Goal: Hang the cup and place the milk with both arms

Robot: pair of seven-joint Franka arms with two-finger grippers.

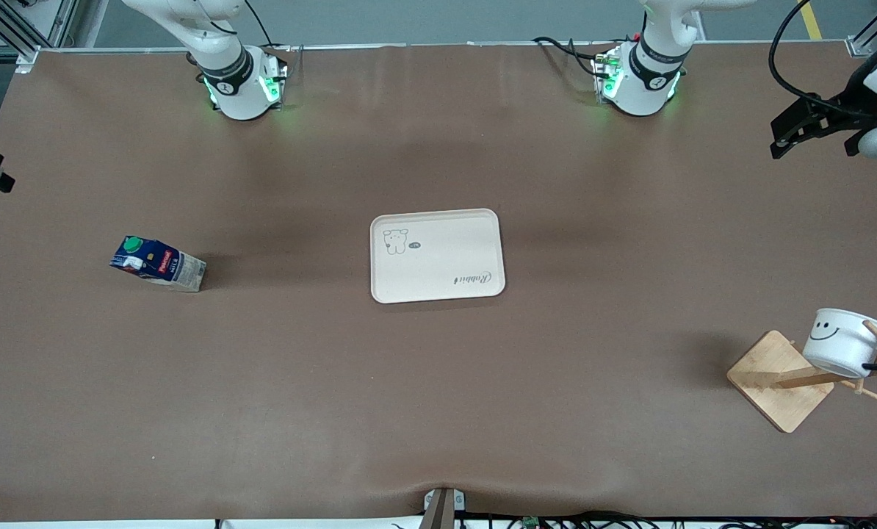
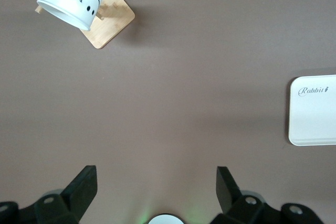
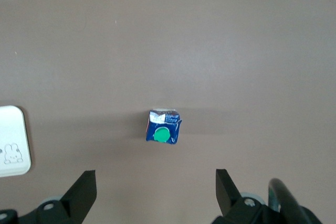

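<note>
**Cup on its peg, milk out on open tabletop**

Cloth, matt and brown, covers the whole table (image 1: 438,411), faintly rippled at the edge nearest the front camera. A flat cream plastic tray with rounded corners and a printed rabbit (image 1: 437,255) lies at the centre, nothing on it. The small white glossy mug with a black loop handle and black smiley face (image 1: 846,342) hangs by its handle on a peg of a pale wooden rack with a square board base (image 1: 780,380), near the corner at the left arm's end, on the front-camera side. The small dark-blue milk carton with a round green cap and red label (image 1: 158,264) stands toward the right arm's end, well apart from tray and edges, with bare cloth all round it.

The left gripper (image 2: 156,188) hangs high over the left arm's end of the table, fingers spread wide and empty. The right gripper (image 3: 156,188) looks straight down on the carton's cap, jaws equally wide, holding nothing.
</note>
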